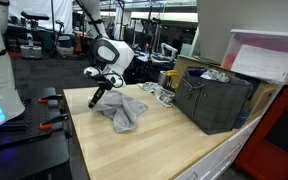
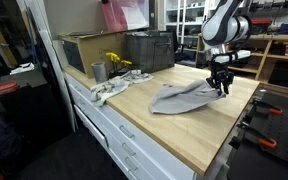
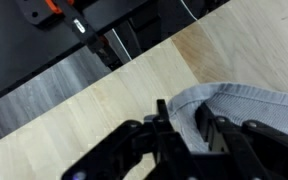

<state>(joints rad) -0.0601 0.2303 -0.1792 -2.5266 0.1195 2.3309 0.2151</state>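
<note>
A grey cloth point(image 1: 124, 112) lies crumpled on the light wooden table top point(image 1: 164, 150); it also shows in an exterior view point(image 2: 184, 97) and in the wrist view point(image 3: 249, 105). My gripper point(image 1: 97, 97) is at the cloth's edge near the table's end, also seen in an exterior view point(image 2: 220, 88). In the wrist view my gripper point(image 3: 182, 125) has its two fingers partly open at the hem of the cloth.
A dark fabric tote bag point(image 1: 216, 100) stands on the table, also seen in an exterior view point(image 2: 149, 50). Beside it are a metal cup point(image 2: 98, 71), a yellow object point(image 2: 115, 62) and a light rag point(image 2: 109, 88). Clamps point(image 1: 52, 98) sit at the table's end.
</note>
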